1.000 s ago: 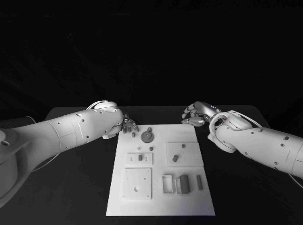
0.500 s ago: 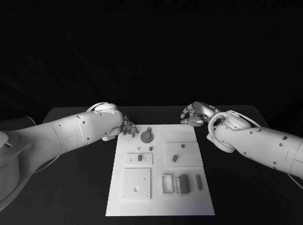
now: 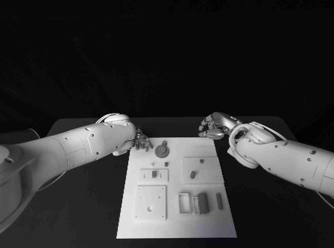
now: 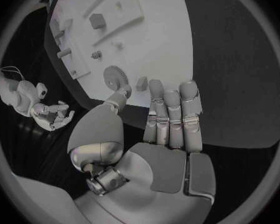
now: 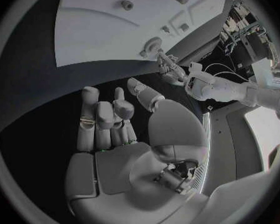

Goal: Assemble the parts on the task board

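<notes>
The task board (image 3: 177,188) is a flat white rectangular plate lying lengthwise in the middle of the black table (image 3: 77,206), its long sides running away from the robot. It looks smooth and matte, with raised square and rectangular blocks moulded on it. The parts are small, dull grey pieces: a round disc (image 3: 162,150) near the far left end, a little peg (image 3: 165,142) just beyond it, a short stub (image 3: 201,160) and an oval piece (image 3: 192,174) on the right-hand square block, and a few upright bars (image 3: 203,202) standing close together near the board's near right end. A small piece (image 3: 154,174) sits on the left-middle block.

The left hand (image 3: 142,140) hangs at the board's far left corner, its fingers just inside the edge, close to the disc. In the left wrist view its fingers (image 4: 171,117) lie straight and side by side, pointing toward the board's end, with the thumb (image 4: 118,98) set apart from them; a small grey block is between them.

The right hand (image 3: 214,127) hovers past the board's far right corner, over the dark table. From its own wrist its fingers (image 5: 105,119) are bent gently inward, thumb (image 5: 143,93) off to the side, palm bare and holding nothing.

Both hands are silvery metal with pale pads; the arms behind them are smooth white shells dotted with small screws.
</notes>
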You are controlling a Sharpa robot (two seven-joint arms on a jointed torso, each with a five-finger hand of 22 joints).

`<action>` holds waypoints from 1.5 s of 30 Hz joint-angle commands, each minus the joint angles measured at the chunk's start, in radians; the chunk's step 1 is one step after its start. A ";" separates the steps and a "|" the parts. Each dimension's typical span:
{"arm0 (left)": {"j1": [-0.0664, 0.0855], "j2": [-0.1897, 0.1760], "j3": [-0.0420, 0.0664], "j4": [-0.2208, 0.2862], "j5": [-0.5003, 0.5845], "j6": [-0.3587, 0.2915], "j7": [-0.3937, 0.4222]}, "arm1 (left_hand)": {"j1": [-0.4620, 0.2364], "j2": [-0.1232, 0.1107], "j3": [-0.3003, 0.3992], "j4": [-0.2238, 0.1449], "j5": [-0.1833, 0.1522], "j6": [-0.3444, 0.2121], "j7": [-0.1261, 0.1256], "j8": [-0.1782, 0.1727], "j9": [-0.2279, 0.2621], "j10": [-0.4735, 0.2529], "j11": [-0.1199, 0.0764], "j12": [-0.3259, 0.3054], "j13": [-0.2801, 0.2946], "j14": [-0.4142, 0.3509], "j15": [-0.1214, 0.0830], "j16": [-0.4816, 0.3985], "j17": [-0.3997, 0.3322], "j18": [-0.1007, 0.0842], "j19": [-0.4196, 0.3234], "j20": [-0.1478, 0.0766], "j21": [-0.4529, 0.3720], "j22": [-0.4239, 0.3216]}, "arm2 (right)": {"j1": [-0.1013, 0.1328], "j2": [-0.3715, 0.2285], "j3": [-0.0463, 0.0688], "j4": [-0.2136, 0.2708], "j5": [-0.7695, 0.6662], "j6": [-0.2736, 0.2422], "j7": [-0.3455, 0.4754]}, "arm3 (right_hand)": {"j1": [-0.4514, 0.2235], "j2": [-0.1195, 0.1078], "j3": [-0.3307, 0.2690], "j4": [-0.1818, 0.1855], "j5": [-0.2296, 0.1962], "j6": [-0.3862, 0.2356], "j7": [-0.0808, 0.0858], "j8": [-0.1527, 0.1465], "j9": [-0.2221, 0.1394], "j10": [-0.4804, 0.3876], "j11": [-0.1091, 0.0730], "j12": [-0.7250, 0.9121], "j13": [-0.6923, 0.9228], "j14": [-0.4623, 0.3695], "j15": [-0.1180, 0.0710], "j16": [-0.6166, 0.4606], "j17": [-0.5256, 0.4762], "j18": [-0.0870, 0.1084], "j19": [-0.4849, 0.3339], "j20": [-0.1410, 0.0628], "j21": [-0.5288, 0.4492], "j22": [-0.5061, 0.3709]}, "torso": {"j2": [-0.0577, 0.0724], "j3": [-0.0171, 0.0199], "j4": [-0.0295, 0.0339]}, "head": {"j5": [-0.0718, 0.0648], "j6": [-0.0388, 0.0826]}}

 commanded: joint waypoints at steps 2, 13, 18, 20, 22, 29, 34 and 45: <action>0.000 0.001 0.000 0.004 -0.003 0.017 0.011 | 0.002 0.014 -0.001 -0.010 0.009 -0.009 0.016 0.008 -0.002 -0.001 -0.001 0.007 -0.001 -0.009 -0.001 0.006 -0.002 0.054 -0.004 0.002 0.005 0.022 | 0.000 0.001 0.001 0.001 -0.003 0.010 0.002 | -0.007 -0.001 -0.002 0.006 -0.001 0.002 0.008 -0.005 0.002 0.000 0.005 -0.004 0.001 0.000 -0.005 -0.006 -0.001 0.013 0.002 -0.003 -0.003 0.015 | 0.000 0.0003 -0.0004 | 0.001 0.000; -0.001 0.001 0.000 0.002 -0.002 0.015 0.012 | 0.017 0.035 -0.002 -0.036 0.030 -0.001 0.014 0.012 -0.004 0.000 -0.003 0.011 -0.003 -0.009 -0.003 0.011 -0.008 0.053 -0.003 0.001 0.009 0.022 | 0.000 0.002 0.001 0.000 -0.003 0.010 0.001 | -0.007 -0.001 -0.001 0.006 -0.001 0.002 0.008 -0.005 0.002 0.000 0.005 -0.004 0.001 0.000 -0.005 -0.006 -0.001 0.013 0.002 -0.003 -0.003 0.015 | 0.000 0.0000 0.0006 | 0.001 0.001; -0.002 0.001 0.000 0.002 0.004 0.014 0.015 | 0.028 0.057 0.003 -0.049 0.033 0.003 0.013 0.015 -0.005 0.001 -0.004 0.012 -0.005 -0.008 -0.004 0.014 -0.010 0.052 -0.002 0.000 0.011 0.022 | 0.000 0.003 0.001 0.000 -0.003 0.010 0.002 | -0.007 -0.001 -0.001 0.006 0.000 0.002 0.008 -0.006 0.002 0.000 0.005 -0.004 0.001 0.000 -0.005 -0.006 -0.001 0.013 0.002 -0.003 -0.003 0.015 | 0.000 -0.0004 0.0000 | 0.002 0.001; -0.002 0.001 0.000 0.001 0.010 0.015 0.015 | 0.034 0.065 0.006 -0.054 0.034 0.007 0.012 0.017 -0.004 0.002 -0.005 0.013 -0.005 -0.007 -0.004 0.016 -0.011 0.052 -0.001 0.000 0.013 0.022 | 0.000 0.003 0.001 -0.001 -0.003 0.011 0.002 | -0.007 -0.001 -0.001 0.006 0.000 0.002 0.008 -0.006 0.002 0.000 0.005 -0.004 0.001 0.000 -0.005 -0.006 -0.001 0.013 0.002 -0.003 -0.003 0.015 | 0.001 -0.0004 0.0000 | 0.002 0.000; -0.002 0.001 0.001 0.001 0.013 0.015 0.017 | 0.040 0.074 0.009 -0.059 0.034 0.009 0.011 0.019 -0.005 0.003 -0.005 0.014 -0.006 -0.007 -0.005 0.018 -0.012 0.052 0.000 -0.001 0.014 0.022 | 0.000 0.004 0.001 -0.001 -0.003 0.011 0.002 | -0.007 0.000 -0.001 0.006 0.000 0.002 0.008 -0.006 0.002 0.000 0.005 -0.004 0.001 0.000 -0.005 -0.006 -0.001 0.013 0.002 -0.003 -0.003 0.015 | 0.001 -0.0005 0.0001 | 0.002 -0.001; -0.002 0.003 0.001 -0.002 0.018 0.019 0.020 | 0.047 0.083 0.011 -0.066 0.034 0.012 0.011 0.020 -0.005 0.004 -0.006 0.015 -0.007 -0.007 -0.005 0.019 -0.014 0.051 0.000 0.000 0.016 0.022 | 0.000 0.004 0.001 -0.001 -0.003 0.010 0.001 | -0.007 0.000 -0.001 0.007 0.000 0.002 0.008 -0.006 0.002 0.000 0.005 -0.004 0.002 0.000 -0.005 -0.006 -0.001 0.013 0.002 -0.003 -0.003 0.015 | 0.001 -0.0003 0.0003 | 0.002 -0.002; -0.002 0.005 0.001 -0.006 0.028 0.025 0.021 | 0.054 0.098 0.015 -0.071 0.035 0.013 0.011 0.021 -0.006 0.004 -0.006 0.015 -0.009 -0.007 -0.005 0.021 -0.016 0.050 -0.001 -0.001 0.017 0.022 | 0.000 0.005 0.001 -0.001 -0.003 0.010 0.001 | -0.008 0.000 -0.001 0.007 0.001 0.002 0.008 -0.006 0.002 0.000 0.005 -0.004 0.002 0.000 -0.005 -0.006 -0.002 0.013 0.002 -0.003 -0.004 0.015 | 0.000 -0.0001 0.0003 | 0.004 -0.002; -0.002 0.005 0.001 -0.006 0.045 0.036 0.025 | 0.083 0.103 0.047 -0.077 0.000 0.021 0.010 0.025 -0.009 0.007 -0.008 0.017 -0.013 -0.007 -0.006 0.025 -0.021 0.048 0.001 -0.001 0.021 0.021 | 0.000 0.005 0.001 -0.002 -0.003 0.010 0.002 | -0.009 -0.001 -0.001 0.008 0.002 0.002 0.008 -0.006 0.003 0.000 0.006 -0.004 0.002 0.000 -0.005 -0.006 -0.002 0.013 0.002 -0.003 -0.004 0.015 | 0.001 0.0001 -0.0002 | 0.004 -0.003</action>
